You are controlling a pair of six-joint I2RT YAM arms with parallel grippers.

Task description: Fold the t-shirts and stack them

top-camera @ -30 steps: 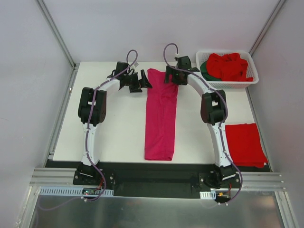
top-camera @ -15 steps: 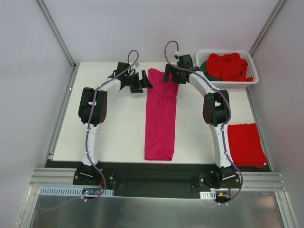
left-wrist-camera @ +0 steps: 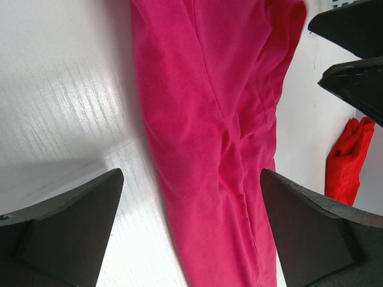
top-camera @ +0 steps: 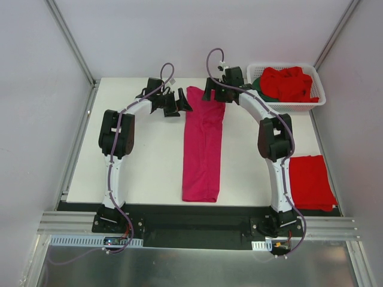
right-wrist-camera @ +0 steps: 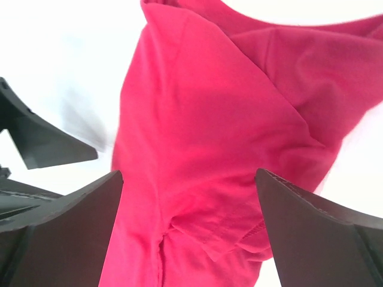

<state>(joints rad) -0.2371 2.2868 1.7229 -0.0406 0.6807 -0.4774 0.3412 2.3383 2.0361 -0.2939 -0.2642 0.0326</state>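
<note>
Folded into a long narrow strip, the magenta-pink cloth t-shirt (top-camera: 202, 146) lies down the middle of the white table (top-camera: 149, 167), its far end flanked by the left gripper (top-camera: 178, 104) and the right gripper (top-camera: 209, 93), both spread wide and empty, while a folded bright red t-shirt (top-camera: 308, 181) rests at the table's near right edge.

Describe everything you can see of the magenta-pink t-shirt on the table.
The magenta-pink t-shirt looks like soft knit cloth. It is folded lengthwise into a long narrow strip and lies flat on the white table, running near to far. Seams and a stitched hem show, with slight wrinkles at the far end. The open left gripper and right gripper hover there; neither grips it.
</note>
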